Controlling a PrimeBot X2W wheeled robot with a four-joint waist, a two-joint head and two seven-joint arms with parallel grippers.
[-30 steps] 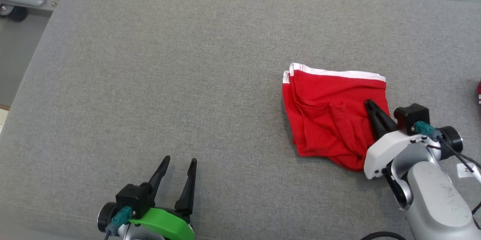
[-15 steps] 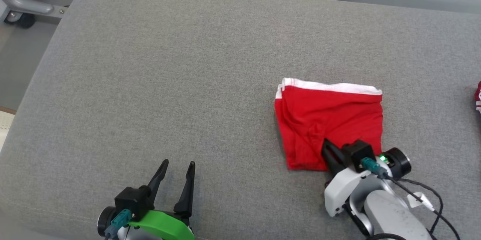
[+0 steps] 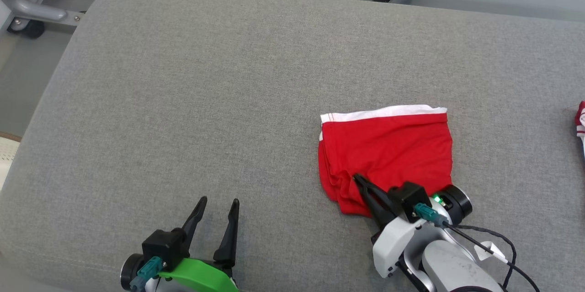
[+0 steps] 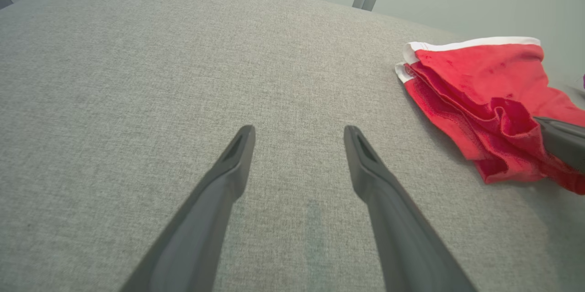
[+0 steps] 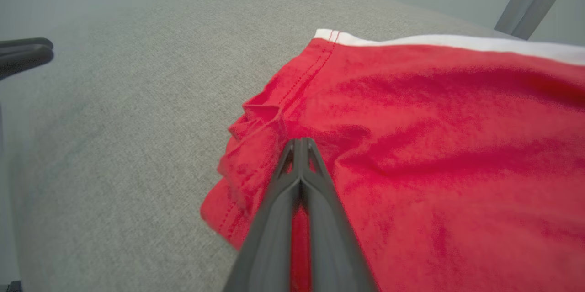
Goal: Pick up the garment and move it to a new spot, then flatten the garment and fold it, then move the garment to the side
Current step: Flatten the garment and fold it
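**Soft red garment, pressed at its near corner**

The garment point(image 3: 388, 155), a pair of red shorts with a white waistband point(image 3: 384, 113), lies folded on the grey padded table point(image 3: 183, 100), right of centre and towards the robot. The right gripper point(image 3: 358, 178) has its fingers pressed together on the garment's near left corner. Layers of cloth bunch up around the tips there, but it pushes over the cloth without holding a fold. The left gripper point(image 3: 219, 200) hovers well apart to the left, its fingers spread wide and holding nothing.

The cloth looks thin, light and limp. It should drag easily over the fabric top, but the stacked layers may slide apart or crease if pulled by one corner. A hold that takes in every layer at the hem, or at the firmer waistband, seems safer. Lifting it high would probably let the fold fall open.
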